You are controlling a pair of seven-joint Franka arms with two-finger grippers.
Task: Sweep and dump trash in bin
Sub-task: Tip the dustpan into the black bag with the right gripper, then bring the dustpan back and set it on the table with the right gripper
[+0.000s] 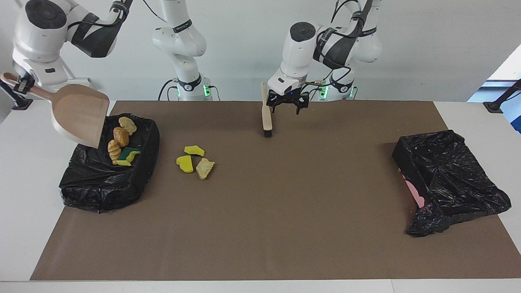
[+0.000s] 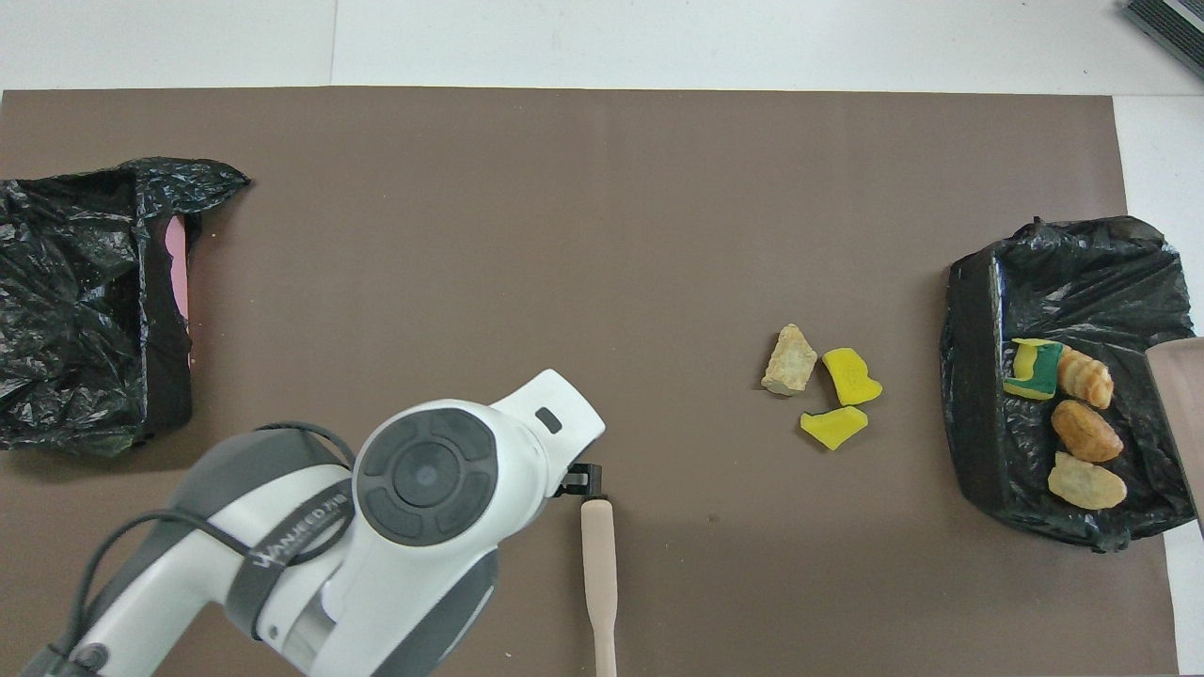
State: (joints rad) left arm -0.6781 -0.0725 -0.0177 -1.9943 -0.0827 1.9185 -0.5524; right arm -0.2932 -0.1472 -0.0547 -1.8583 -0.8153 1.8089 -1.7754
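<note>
Three pieces of trash [image 1: 194,160] [image 2: 823,390], two yellow and one tan, lie on the brown mat beside the black-bagged bin [image 1: 101,187] [image 2: 974,376]. Several more pieces [image 1: 121,143] [image 2: 1072,423] lie inside that bin. My right gripper [image 1: 18,83] is shut on the handle of the beige dustpan [image 1: 79,116] [image 2: 1180,385], which hangs tipped and emptied over the bin's edge. The brush [image 1: 266,116] [image 2: 599,564] rests with its bristles on the mat and its handle pointing toward the robots. My left gripper [image 1: 289,103] hangs open well above the mat, holding nothing.
A second black-bagged bin [image 1: 443,179] [image 2: 85,301], showing a pink edge, sits at the left arm's end of the table. The brown mat [image 1: 285,211] covers most of the table.
</note>
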